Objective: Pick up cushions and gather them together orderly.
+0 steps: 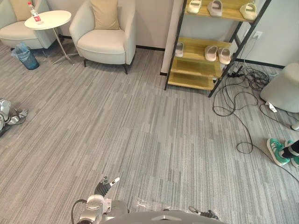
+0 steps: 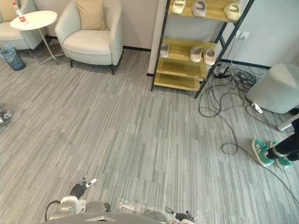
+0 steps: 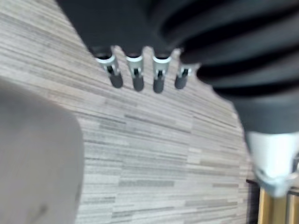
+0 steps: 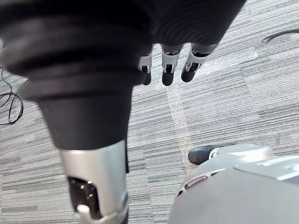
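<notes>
A tan cushion stands upright against the back of a cream armchair at the far side of the room. A second tan cushion leans in another cream armchair at the far left corner. My left hand hangs low near my body, far from both cushions. Its fingers are straight over bare floor and hold nothing. My right hand shows at the lower edge. Its fingers also point straight down at the floor, holding nothing.
A round white side table with a bottle stands between the armchairs, a blue bin beside it. A wooden shoe rack with slippers stands at the back. Cables, a grey pouf and a person's teal shoes are at the right.
</notes>
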### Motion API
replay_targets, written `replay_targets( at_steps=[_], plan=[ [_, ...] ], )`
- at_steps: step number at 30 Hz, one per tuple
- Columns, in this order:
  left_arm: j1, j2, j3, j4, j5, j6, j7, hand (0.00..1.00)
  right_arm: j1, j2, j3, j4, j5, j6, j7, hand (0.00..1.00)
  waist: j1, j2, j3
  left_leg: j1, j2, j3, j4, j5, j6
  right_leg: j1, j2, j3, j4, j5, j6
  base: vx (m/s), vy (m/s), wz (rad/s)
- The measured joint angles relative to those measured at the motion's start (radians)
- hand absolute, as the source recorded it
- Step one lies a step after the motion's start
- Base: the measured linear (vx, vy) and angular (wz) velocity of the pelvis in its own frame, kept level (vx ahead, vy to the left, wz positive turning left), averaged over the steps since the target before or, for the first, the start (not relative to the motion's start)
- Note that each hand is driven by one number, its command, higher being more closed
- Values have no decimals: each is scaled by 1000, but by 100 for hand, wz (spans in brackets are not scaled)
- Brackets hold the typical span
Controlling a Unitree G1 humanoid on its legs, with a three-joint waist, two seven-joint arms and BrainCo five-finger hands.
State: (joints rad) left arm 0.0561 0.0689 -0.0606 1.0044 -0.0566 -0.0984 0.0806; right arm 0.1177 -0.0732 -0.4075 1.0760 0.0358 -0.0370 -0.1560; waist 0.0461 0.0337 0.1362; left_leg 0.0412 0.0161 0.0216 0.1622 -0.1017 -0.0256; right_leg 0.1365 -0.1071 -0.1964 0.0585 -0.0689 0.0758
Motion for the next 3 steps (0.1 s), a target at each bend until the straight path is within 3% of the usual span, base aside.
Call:
replay_targets(
  at_steps=[3],
  plan=[
    [2, -2, -1, 3, 0, 0, -1, 0, 2, 0, 0, 0, 0, 0, 0, 0, -2, 0, -3, 19, 2, -15, -49, 32, -6, 1, 4, -11, 0, 0, 0, -48, -44, 8]
  ],
)
